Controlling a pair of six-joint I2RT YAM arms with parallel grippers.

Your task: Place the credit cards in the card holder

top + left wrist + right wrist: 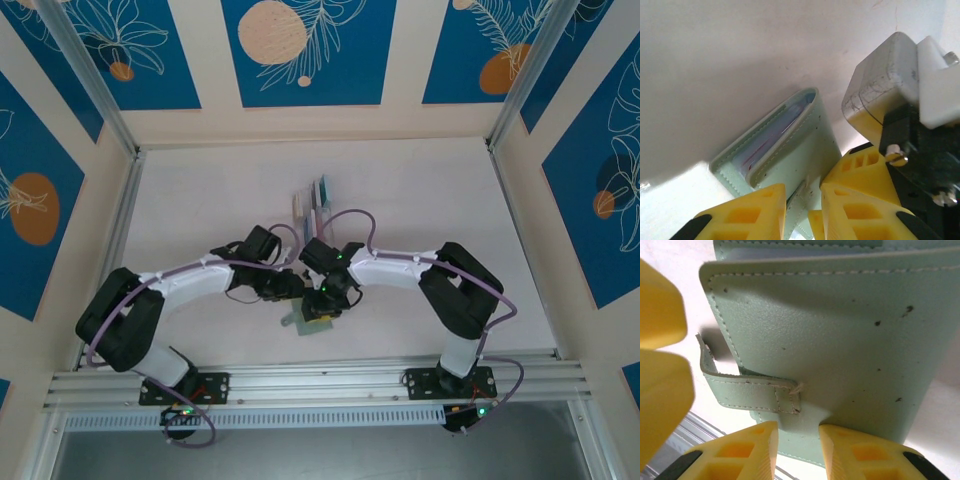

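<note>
The card holder (303, 325) lies folded near the table's front edge, sage green, between the two grippers. My left gripper (802, 192) is partly open above its lower flap. The cover (805, 140) stands just ahead of it, with pale blue and red-lined edges (767, 137) showing in the fold. My right gripper (797, 432) is open, its fingers a little apart over the cover (840, 340), just below the snap tab (755, 390). Both grippers meet over the holder, left (293, 288) and right (322, 305). Several credit cards (315, 200) in teal, pink and cream stand upright farther back.
The cards stand in a clear rack (305, 215) at mid-table, behind the grippers. The right gripper's fingers (860, 167) crowd the left wrist view, and the left fingers (660, 340) sit at the right wrist view's left edge. A metal rail (320, 375) runs along the front.
</note>
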